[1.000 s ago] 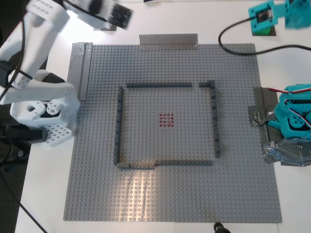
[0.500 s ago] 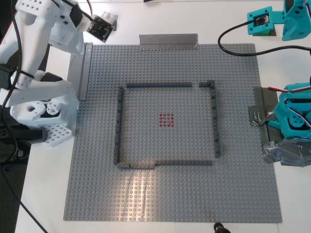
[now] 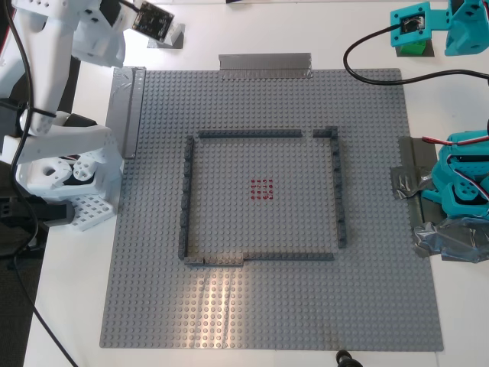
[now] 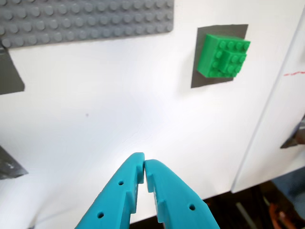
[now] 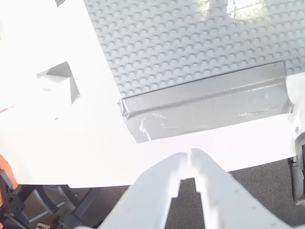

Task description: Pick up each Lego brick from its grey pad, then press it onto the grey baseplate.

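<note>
The bright green Lego brick [image 4: 223, 56] sits on its dark grey pad [image 4: 199, 76]; in the exterior view the green brick [image 3: 413, 47] peeks out under the teal arm [image 3: 458, 27] at the top right. My first gripper [image 4: 144, 165] hovers short of the brick over white table, shut and empty. My second gripper [image 5: 189, 155] is shut and empty beyond the grey baseplate [image 5: 190, 43]. The white brick [image 5: 50, 83] shows washed out on its silvery pad [image 5: 72, 88]. The baseplate [image 3: 229, 321] carries a thin dark outline [image 3: 186, 199] and red studs [image 3: 261, 189].
Grey tape strips [image 3: 264, 65] hold the baseplate's far edge, and another strip [image 3: 126, 107] lies on the exterior view's left. The white arm's base [image 3: 65, 172] and the teal arm's base [image 3: 462, 183] stand beside the plate on opposite sides. The table edge [image 5: 238, 164] runs close under my second gripper.
The white arm's wrist has swung back and down at the exterior view's top left, uncovering the silvery pad. The teal arm's wrist has shifted only slightly above the green brick.
</note>
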Available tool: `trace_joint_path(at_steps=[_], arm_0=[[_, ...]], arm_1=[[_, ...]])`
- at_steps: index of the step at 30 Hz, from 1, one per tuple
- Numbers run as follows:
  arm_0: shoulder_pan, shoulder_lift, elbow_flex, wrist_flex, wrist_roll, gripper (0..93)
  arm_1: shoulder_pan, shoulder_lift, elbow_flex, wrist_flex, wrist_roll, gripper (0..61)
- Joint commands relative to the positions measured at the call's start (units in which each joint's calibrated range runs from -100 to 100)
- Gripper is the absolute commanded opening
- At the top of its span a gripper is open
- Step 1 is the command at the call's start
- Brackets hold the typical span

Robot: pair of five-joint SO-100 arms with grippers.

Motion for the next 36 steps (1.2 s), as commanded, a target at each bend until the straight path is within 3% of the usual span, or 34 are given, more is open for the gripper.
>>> trace_joint_path(at_steps=[1,6,10,15,17,23,30,36], arm_0=[[0.78,-1.54,-2.86,-0.04,0.18,0.0],[2.38,-0.68,-3.31,-0.36,0.18,0.0],[2.6,-1.54,-3.58,-0.36,0.42,0.0],[2.38,0.78,-8.82,-0.28,-3.73,0.0],[2.52,3.96,-12.07,0.21,-5.83,0.0],[4.63,16.49,-24.35,-0.28,-7.44,15.2],[4.48,29.97,-40.96,0.29,-7.3,16.6],[3.39,35.8,-45.84,0.37,-6.03,16.7]], arm_1=[[0.22,0.07,-5.01,-2.84,2.93,0.2],[0.44,4.02,-7.26,-5.61,4.59,0.3],[0.51,12.69,-16.93,-4.47,3.71,0.3],[-1.81,22.56,-25.23,-3.57,2.35,0.4],[-3.99,25.82,-27.49,-3.33,1.61,0.4],[-7.83,38.18,-38.23,-3.57,0.05,2.0],[-8.99,50.46,-49.52,-4.87,-0.78,7.5],[-8.63,56.72,-52.59,-8.62,-2.93,15.2]])
